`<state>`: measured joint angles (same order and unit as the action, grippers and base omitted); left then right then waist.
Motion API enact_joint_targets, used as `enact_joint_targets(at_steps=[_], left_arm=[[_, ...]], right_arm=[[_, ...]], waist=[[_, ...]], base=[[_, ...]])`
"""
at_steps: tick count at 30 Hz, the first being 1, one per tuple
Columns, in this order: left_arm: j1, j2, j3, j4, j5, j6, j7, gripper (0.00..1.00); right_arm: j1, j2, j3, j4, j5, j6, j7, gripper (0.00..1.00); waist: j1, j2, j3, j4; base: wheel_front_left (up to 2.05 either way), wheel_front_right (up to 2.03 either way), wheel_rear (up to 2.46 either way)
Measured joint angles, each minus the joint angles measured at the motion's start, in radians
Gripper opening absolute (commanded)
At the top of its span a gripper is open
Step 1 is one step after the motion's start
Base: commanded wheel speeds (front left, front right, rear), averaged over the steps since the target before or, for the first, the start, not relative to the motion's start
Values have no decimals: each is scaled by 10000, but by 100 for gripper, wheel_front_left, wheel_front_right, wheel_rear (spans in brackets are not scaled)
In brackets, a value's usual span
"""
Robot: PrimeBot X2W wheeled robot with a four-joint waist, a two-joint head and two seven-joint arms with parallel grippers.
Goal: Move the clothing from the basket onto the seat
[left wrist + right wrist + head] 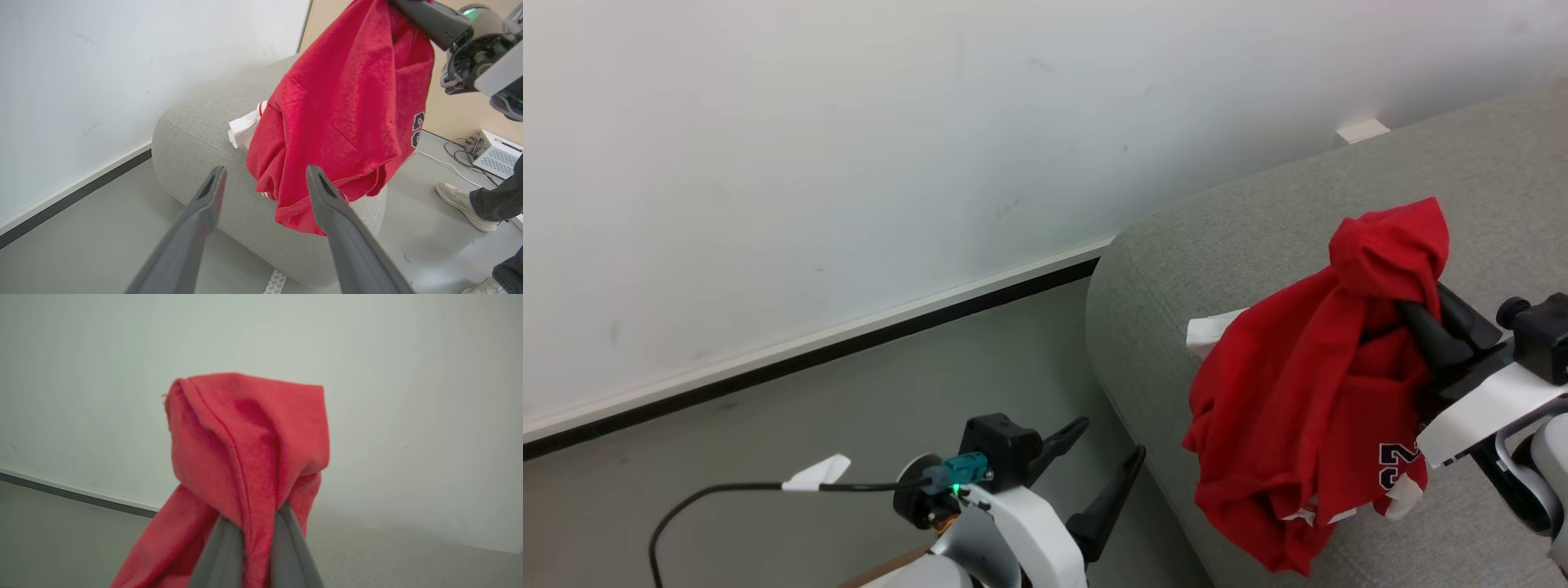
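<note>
The left gripper point(1111, 437), its two long dark fingers spread apart and empty, hangs over the grey floor point(890, 392). The right gripper point(254, 527) is clamped on a bunched fold of the bright red soft-fabric jersey point(1290, 392), which hangs over the rounded end of the large light grey upholstered sofa point(1176, 269). A small white cloth point(1209, 333) lies behind it.

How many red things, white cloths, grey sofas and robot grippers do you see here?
Red jersey: 1
White cloth: 1
Grey sofa: 1
Grippers: 2, the left gripper and the right gripper
Total: 5
</note>
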<state>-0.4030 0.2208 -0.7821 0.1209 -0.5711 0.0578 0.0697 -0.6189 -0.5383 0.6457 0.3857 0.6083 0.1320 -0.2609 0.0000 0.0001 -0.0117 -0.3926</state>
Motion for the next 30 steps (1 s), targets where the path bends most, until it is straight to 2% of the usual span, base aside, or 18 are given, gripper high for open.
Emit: enact_joint_targets(at_steps=[11, 17, 24, 30], left_arm=[[-773, 142, -174, -472, 201, -198, 449, 100], [-1873, 366, -151, -1133, 625, -495, 702, 100], [-3131, 349, -125, -1613, 894, -823, 909, 100], [-3513, 430, -96, -1632, 1064, -1012, 846, 100]], right_arm=[[-558, 90, -1904, 184, -360, 0, 2, 0], [-1829, 174, -3643, 681, -531, 0, 328, 0], [-3717, -384, -5942, 1689, -1177, -2, 961, 0], [-4316, -721, -7403, 2752, -2508, 0, 1331, 0]], waist=[[0, 0, 949, 501], [1, 0, 2274, 907], [3, 0, 4073, 1464], [3, 0, 5343, 1968]], base=[[0, 0, 0], [0, 0, 0], [0, 0, 0], [0, 0, 0]])
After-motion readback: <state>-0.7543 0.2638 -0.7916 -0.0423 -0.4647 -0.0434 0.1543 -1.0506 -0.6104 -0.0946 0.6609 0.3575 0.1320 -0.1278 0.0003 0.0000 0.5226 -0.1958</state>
